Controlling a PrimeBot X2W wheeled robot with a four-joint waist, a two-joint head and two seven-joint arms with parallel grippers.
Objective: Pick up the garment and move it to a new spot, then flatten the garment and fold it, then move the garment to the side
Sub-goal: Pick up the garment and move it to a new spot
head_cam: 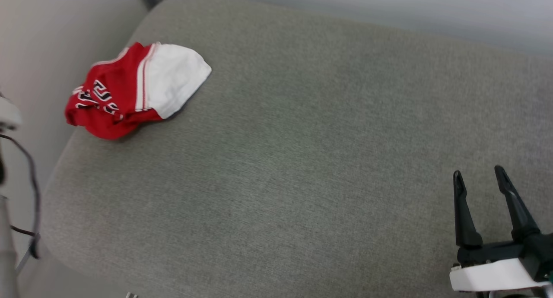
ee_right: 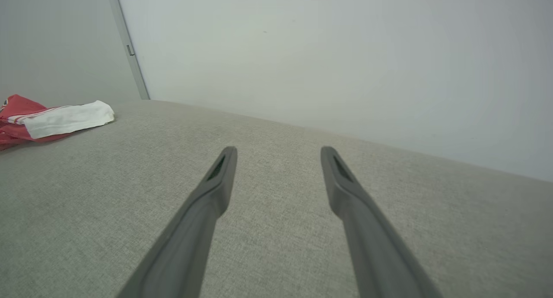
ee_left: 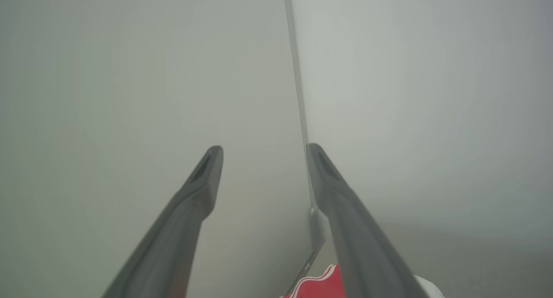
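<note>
Head view: my right gripper (head_cam: 478, 173) hangs spread and empty, the garment (head_cam: 129, 90) bunched well off to its left. My left gripper (ee_left: 264, 152), spread too, hovers near it. I judge every step is yet to do.

Well to the left of the black-fingered, white-wristed right gripper (head_cam: 478, 172), the garment (head_cam: 123, 75) is bright red with a white sleeve, red-and-white stripe trim and black white-edged lettering, on a plain mottled grey cushion (head_cam: 302, 160) under a pale grey wall (head_cam: 389, 4).
</note>
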